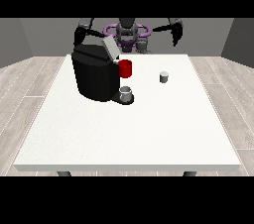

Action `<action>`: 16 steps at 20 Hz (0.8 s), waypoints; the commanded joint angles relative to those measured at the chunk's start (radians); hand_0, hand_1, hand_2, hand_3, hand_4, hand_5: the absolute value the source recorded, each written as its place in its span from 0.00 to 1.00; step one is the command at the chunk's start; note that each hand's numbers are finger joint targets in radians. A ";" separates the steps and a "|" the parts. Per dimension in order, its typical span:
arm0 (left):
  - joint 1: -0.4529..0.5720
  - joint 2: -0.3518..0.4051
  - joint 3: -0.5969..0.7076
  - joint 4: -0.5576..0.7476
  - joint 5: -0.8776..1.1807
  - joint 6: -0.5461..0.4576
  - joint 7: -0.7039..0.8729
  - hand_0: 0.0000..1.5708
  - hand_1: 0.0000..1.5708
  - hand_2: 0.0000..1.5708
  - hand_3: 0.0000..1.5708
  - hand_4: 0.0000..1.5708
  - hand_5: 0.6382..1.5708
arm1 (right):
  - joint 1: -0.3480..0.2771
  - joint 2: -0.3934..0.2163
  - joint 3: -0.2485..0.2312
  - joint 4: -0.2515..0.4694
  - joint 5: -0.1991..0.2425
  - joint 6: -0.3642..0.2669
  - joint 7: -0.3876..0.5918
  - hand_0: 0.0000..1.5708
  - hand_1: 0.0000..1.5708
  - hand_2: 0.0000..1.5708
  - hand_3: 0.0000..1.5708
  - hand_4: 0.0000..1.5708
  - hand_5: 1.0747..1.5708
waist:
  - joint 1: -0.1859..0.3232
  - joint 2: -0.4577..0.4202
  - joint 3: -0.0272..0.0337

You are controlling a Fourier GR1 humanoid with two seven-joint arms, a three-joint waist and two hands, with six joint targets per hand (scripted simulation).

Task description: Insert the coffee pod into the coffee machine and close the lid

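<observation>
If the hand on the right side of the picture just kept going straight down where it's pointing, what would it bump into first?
Probably the bare white table. The hand at the view's right hangs pointing down near the table's far edge, and the small grey coffee pod sits closer to the camera. Depth is unclear.

machine [95, 75] stood on my table [124, 134], view's left | cup [126, 94] on its tray, in front | pod [164, 77] lay to its right, well apart
</observation>
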 commanded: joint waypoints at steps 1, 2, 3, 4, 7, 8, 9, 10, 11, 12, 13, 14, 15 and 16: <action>-0.024 0.042 0.007 0.022 -0.059 -0.017 0.002 0.00 0.00 0.00 0.00 0.00 1.00 | 0.019 -0.012 0.006 -0.010 0.029 -0.005 0.014 0.00 0.00 0.00 0.00 0.00 1.00 | -0.028 -0.016 0.0019; -0.065 0.042 0.012 0.083 -0.082 -0.004 -0.036 0.00 0.00 0.00 0.00 0.00 1.00 | -0.050 -0.027 -0.011 -0.016 0.024 -0.004 0.047 0.00 0.00 0.00 0.00 0.00 1.00 | -0.043 0.033 0.0016; -0.055 0.078 0.029 0.105 -0.099 -0.013 -0.052 0.00 0.00 0.00 0.00 0.00 1.00 | -0.014 -0.012 -0.001 -0.005 0.027 -0.006 -0.013 0.00 0.00 0.00 0.00 0.00 1.00 | -0.049 0.038 0.0018; -0.096 0.109 0.041 0.126 -0.099 -0.035 -0.032 0.00 0.00 0.00 0.00 0.00 1.00 | -0.079 0.025 0.030 -0.031 0.053 -0.046 0.048 0.00 0.00 0.00 0.00 0.00 1.00 | -0.043 0.057 0.0015; -0.201 0.149 0.077 0.161 -0.093 -0.067 0.051 0.00 0.00 0.00 0.00 0.00 1.00 | -0.063 0.024 0.045 0.009 0.062 -0.026 -0.020 0.00 0.00 0.00 0.00 0.00 1.00 | -0.084 0.095 0.0021; -0.213 0.167 0.101 0.241 -0.106 -0.063 0.001 0.00 0.00 0.00 0.00 0.00 1.00 | -0.103 0.023 0.070 -0.060 0.075 -0.023 0.084 0.00 0.00 0.00 0.00 0.00 1.00 | -0.109 0.105 0.0013; -0.282 0.149 0.056 0.151 -0.117 -0.068 0.184 0.00 0.00 0.00 0.00 0.00 1.00 | -0.133 0.015 0.037 0.004 0.038 0.000 0.034 0.00 0.00 0.00 0.00 0.00 1.00 | -0.107 0.106 0.0027; -0.279 0.150 0.076 0.225 -0.126 -0.056 0.114 0.00 0.00 0.00 0.00 0.00 1.00 | -0.097 0.040 0.068 -0.006 0.055 -0.011 0.031 0.00 0.00 0.00 0.00 0.00 1.00 | -0.133 0.133 0.0020; -0.312 0.236 0.141 0.257 -0.070 -0.142 0.071 0.00 0.00 0.00 0.00 0.00 1.00 | -0.135 0.015 0.011 -0.001 0.005 0.009 0.023 0.00 0.00 0.00 0.00 0.00 1.00 | -0.120 0.155 0.0020; -0.318 0.208 0.105 0.292 -0.140 -0.081 0.077 0.00 0.00 0.00 0.00 0.00 1.00 | -0.153 0.072 0.068 -0.030 0.053 -0.044 0.077 0.00 0.00 0.00 0.00 0.00 1.00 | -0.138 0.167 0.0015; -0.333 0.228 0.109 0.329 -0.163 -0.079 0.039 0.00 0.00 0.00 0.00 0.00 1.00 | -0.161 0.049 0.069 -0.037 0.062 -0.028 0.049 0.00 0.00 0.00 0.00 0.00 1.00 | -0.153 0.188 0.0014; -0.336 0.212 0.064 0.308 -0.190 -0.089 0.093 0.00 0.00 0.00 0.00 0.00 1.00 | -0.186 0.041 0.049 -0.012 0.066 -0.039 0.098 0.00 0.00 0.00 0.00 0.00 1.00 | -0.140 0.178 0.0017; -0.330 0.244 0.088 0.356 -0.199 -0.089 0.073 0.00 0.00 0.00 0.00 0.00 1.00 | -0.142 0.058 0.089 -0.020 0.084 -0.036 0.072 0.00 0.00 0.00 0.00 0.00 1.00 | -0.154 0.197 0.0015; -0.355 0.224 0.076 0.372 -0.213 -0.081 0.081 0.00 0.00 0.00 0.00 0.00 1.00 | -0.153 0.066 0.082 0.000 0.077 -0.039 0.057 0.00 0.00 0.00 0.00 0.00 1.00 | -0.155 0.202 0.0017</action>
